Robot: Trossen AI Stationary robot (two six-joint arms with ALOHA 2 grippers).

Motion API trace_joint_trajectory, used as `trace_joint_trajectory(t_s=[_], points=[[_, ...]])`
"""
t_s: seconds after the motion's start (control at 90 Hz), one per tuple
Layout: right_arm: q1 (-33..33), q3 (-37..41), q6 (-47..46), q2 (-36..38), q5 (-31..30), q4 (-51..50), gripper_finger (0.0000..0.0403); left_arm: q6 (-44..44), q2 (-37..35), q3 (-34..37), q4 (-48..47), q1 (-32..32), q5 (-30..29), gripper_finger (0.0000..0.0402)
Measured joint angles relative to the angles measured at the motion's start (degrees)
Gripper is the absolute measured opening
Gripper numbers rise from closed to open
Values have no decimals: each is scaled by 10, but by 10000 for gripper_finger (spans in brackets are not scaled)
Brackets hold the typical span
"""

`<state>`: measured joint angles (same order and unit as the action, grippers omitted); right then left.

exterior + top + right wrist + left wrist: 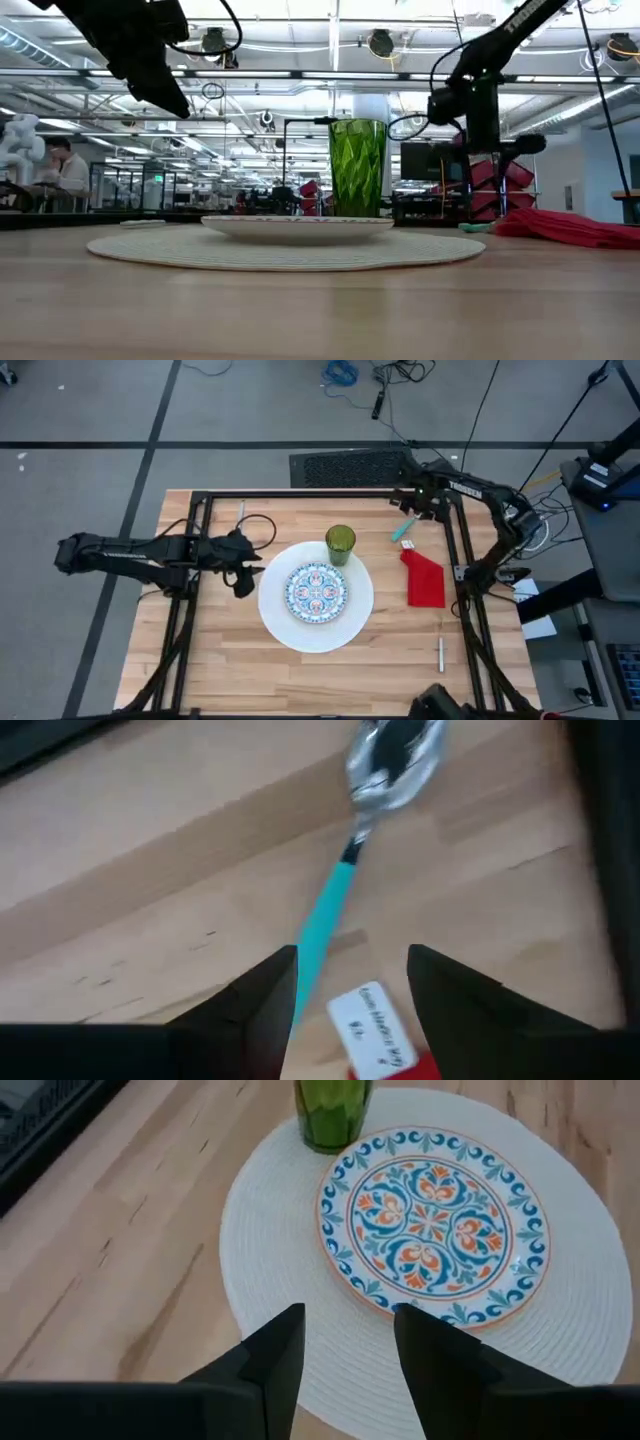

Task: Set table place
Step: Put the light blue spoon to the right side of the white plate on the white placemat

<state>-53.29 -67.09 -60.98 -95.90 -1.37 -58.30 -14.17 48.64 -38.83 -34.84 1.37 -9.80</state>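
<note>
Right gripper point(345, 982) (parted) over spoon point(345, 885)

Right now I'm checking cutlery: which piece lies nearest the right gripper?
The teal-handled spoon, directly ahead of the open right gripper by the red napkin. The silver pieces lie farther away.

The small plate point(317, 588) lies on the round placemat point(275, 618), just beyond the left hand point(348, 1342); the spoon point(365, 830) lies on the table point(210, 650) ahead of the right hand point(348, 982).
</note>
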Motion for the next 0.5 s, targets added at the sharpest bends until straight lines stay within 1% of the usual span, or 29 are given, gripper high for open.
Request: trace_joint_trajectory(t_s=[0.089, 0.311, 0.5], points=[[0, 0, -1, -20, 1, 22, 178, -3, 0, 0, -1, 0, -1, 141], [-7, 0, 2, -68, 11, 25, 178, -6, 0, 0, -1, 0, -1, 141], [-12, 0, 6, -94, 8, 33, 178, -35, 0, 0, -2, 0, -1, 141]])
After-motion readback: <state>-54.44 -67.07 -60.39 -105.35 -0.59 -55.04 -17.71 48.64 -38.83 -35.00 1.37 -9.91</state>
